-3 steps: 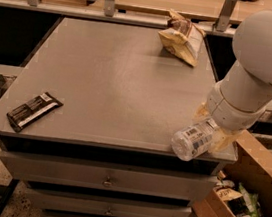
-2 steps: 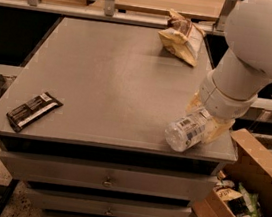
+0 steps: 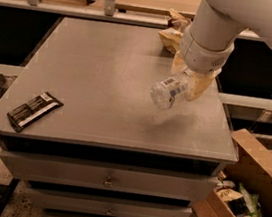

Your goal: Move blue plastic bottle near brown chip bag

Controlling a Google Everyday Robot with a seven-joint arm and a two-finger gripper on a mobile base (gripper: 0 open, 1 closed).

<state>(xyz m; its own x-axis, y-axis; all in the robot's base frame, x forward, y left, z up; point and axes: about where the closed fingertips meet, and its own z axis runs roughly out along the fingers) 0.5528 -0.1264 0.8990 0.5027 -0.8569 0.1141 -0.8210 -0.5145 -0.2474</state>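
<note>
My gripper (image 3: 188, 80) is shut on the blue plastic bottle (image 3: 168, 89), a small clear bottle with a white-and-pale-blue label. It holds the bottle on its side, above the right half of the grey table (image 3: 101, 70). The bottle's end points toward the camera. The brown chip bag (image 3: 171, 33), wrinkly cream-yellow with brown markings, lies at the table's far right edge. It is partly hidden behind my arm (image 3: 212, 30). The bottle is a short way in front of the bag.
A flat black bar wrapper (image 3: 33, 110) lies near the table's front left corner. An open cardboard box (image 3: 245, 196) with packets stands on the floor at the lower right. Drawers (image 3: 108, 180) sit under the tabletop. Railings run behind the table.
My gripper has lifted the bottle from the table's front right corner and carried it back and to the left, toward the chip bag. The arm now covers part of the bag.
</note>
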